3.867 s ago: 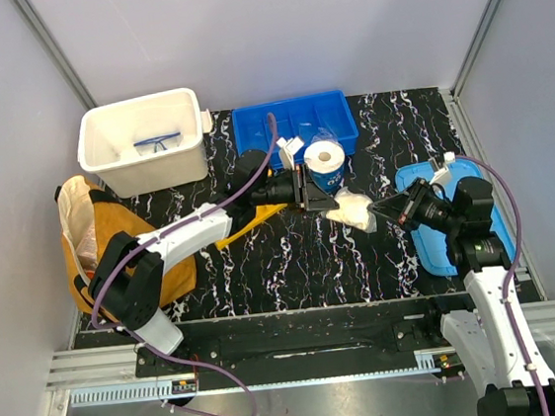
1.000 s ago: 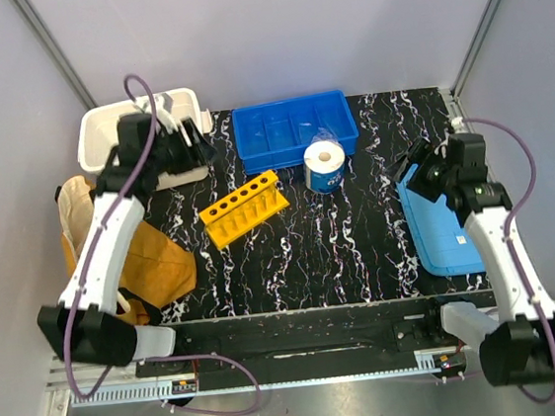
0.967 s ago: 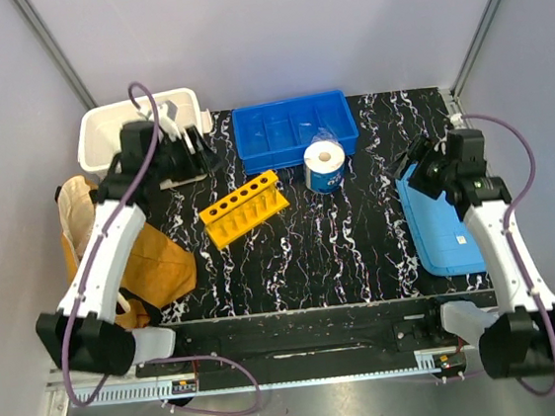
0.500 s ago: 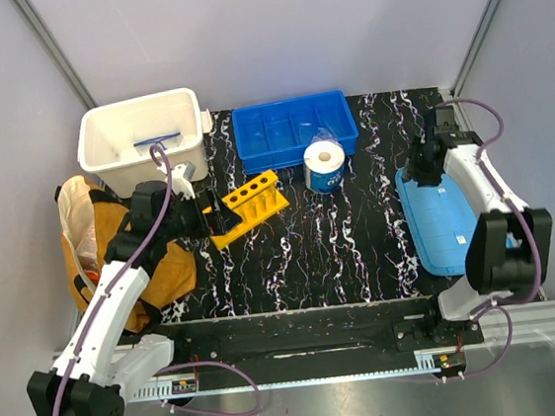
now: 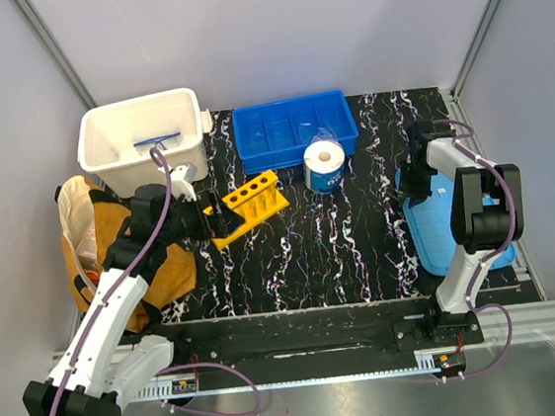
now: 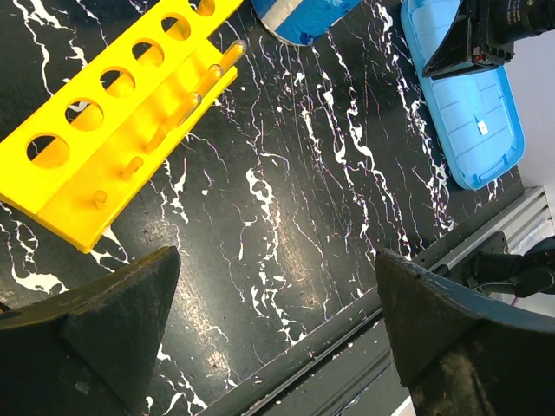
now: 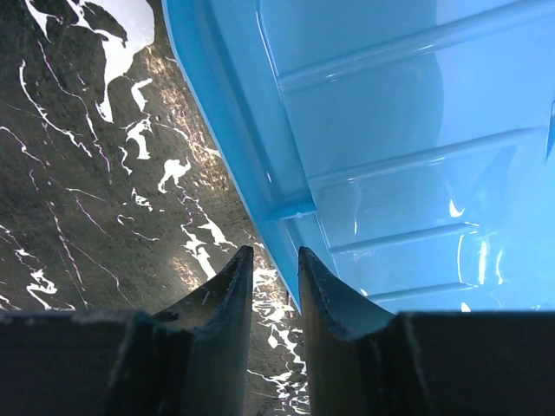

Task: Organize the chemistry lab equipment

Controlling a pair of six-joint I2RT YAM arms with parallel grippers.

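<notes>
The yellow test-tube rack [image 5: 248,206] lies on the black table left of centre, and thin tubes [image 6: 212,74] show along its side. My left gripper [image 5: 217,217] hovers at the rack's left end. It is wide open [image 6: 277,338], with only bare table between its fingers. The blue-rimmed goggles [image 5: 156,139] rest inside the white bin [image 5: 103,157]. My right gripper [image 5: 415,179] is at the left edge of the light-blue lid [image 5: 453,224]. Its jaws [image 7: 276,256] stand nearly together astride the lid's rim [image 7: 408,130].
A blue compartment tray [image 5: 294,127] stands at the back centre. The paper roll [image 5: 325,166] stands just in front of it. The tan bag [image 5: 114,260] lies at the left under my left arm. The table's front rail [image 6: 347,347] runs close below the left gripper.
The left arm came from the middle of the table to the rack's left end and opened fully. The right arm swung down to the lid's left edge, and its jaws went from shut to slightly open round the rim.
</notes>
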